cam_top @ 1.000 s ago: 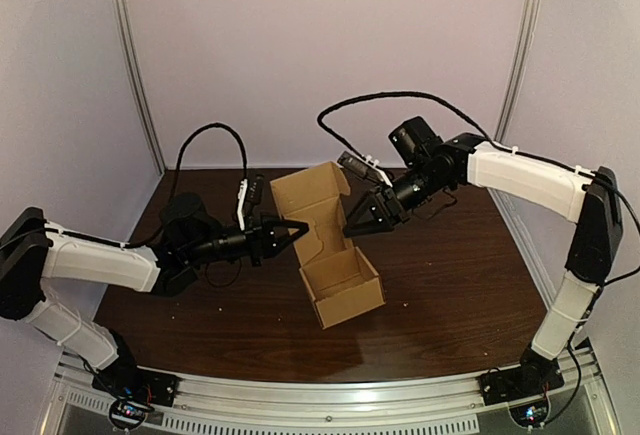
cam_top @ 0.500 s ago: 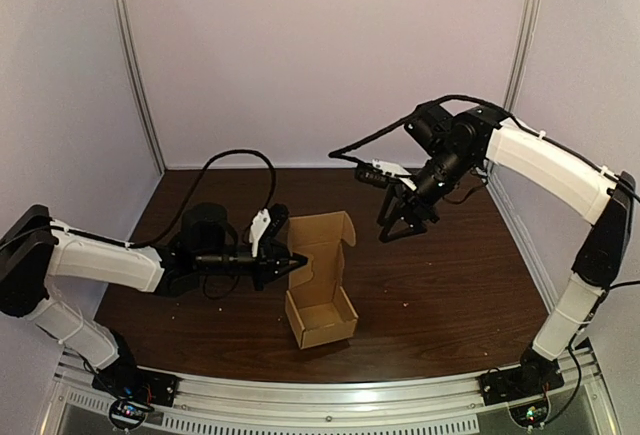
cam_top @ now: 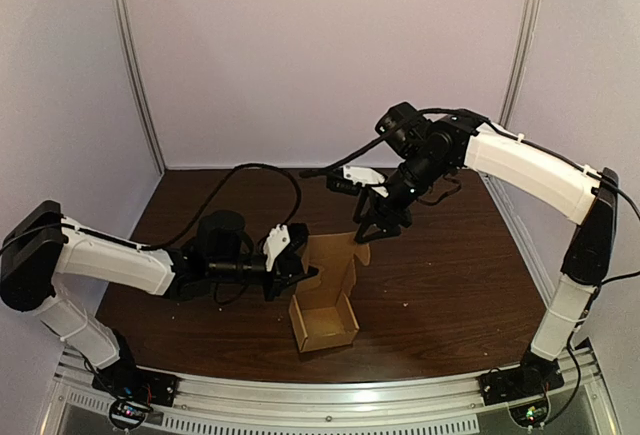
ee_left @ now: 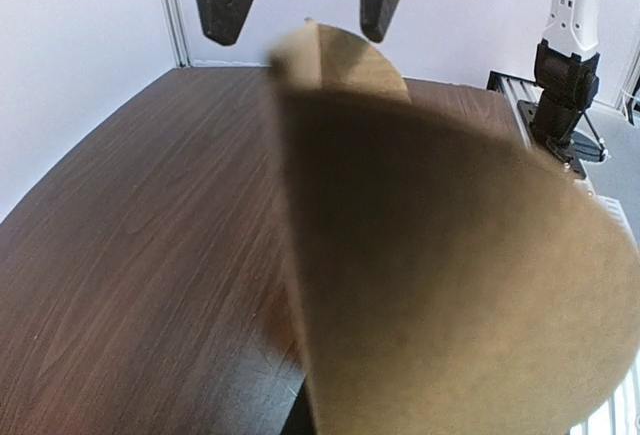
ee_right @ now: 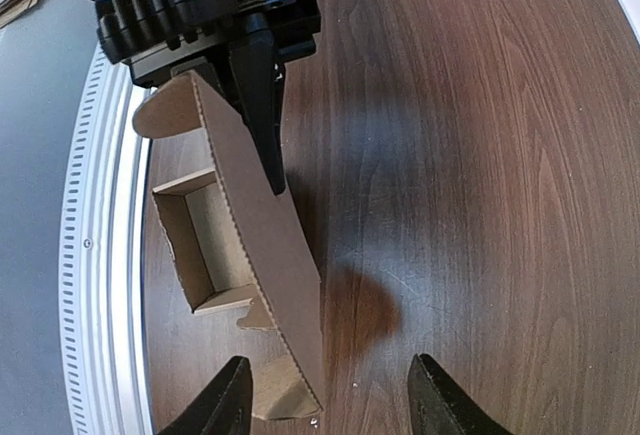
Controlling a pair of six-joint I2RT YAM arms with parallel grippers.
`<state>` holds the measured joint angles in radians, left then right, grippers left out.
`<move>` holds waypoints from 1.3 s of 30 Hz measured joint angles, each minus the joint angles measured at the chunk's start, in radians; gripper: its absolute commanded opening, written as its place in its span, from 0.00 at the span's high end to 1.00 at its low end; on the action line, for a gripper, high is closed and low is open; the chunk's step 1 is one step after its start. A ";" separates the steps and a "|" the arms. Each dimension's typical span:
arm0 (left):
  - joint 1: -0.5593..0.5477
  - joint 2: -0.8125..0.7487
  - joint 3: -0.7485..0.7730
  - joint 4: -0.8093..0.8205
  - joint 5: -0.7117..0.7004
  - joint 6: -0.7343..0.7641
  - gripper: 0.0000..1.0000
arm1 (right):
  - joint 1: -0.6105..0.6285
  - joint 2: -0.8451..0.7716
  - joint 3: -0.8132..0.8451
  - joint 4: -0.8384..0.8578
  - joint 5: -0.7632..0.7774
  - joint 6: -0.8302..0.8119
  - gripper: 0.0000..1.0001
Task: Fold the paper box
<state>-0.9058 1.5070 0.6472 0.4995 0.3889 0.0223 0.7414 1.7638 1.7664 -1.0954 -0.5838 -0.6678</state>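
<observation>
Right pincer (cam_top: 372,232), open, has swung back over the box (cam_top: 325,317), now nearer the front of the table (cam_top: 460,285); left pincer (cam_top: 296,267) grips its upright lid (cam_top: 330,260), so closing looks next.

Right gripper (cam_top: 372,232) hangs spread wide (pointing downward).

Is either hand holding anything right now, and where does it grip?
The left hand seems to pinch the paper box by its upright lid's side edge; the right hand is open, empty.
</observation>
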 measured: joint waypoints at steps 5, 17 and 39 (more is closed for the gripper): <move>-0.019 0.009 0.000 0.016 -0.032 0.050 0.89 | 0.015 0.003 0.000 0.001 0.002 0.002 0.68; -0.026 0.021 -0.021 0.023 -0.087 0.071 0.69 | 0.056 0.008 0.000 0.003 0.009 0.008 0.94; -0.099 -0.432 -0.251 -0.101 -0.213 -0.153 0.52 | 0.180 -0.150 -0.235 0.103 0.089 0.067 0.62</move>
<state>-1.0046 1.0748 0.3965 0.3988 0.1761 -0.1307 0.9218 1.6142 1.5318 -0.9924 -0.4946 -0.6006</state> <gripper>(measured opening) 0.514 0.331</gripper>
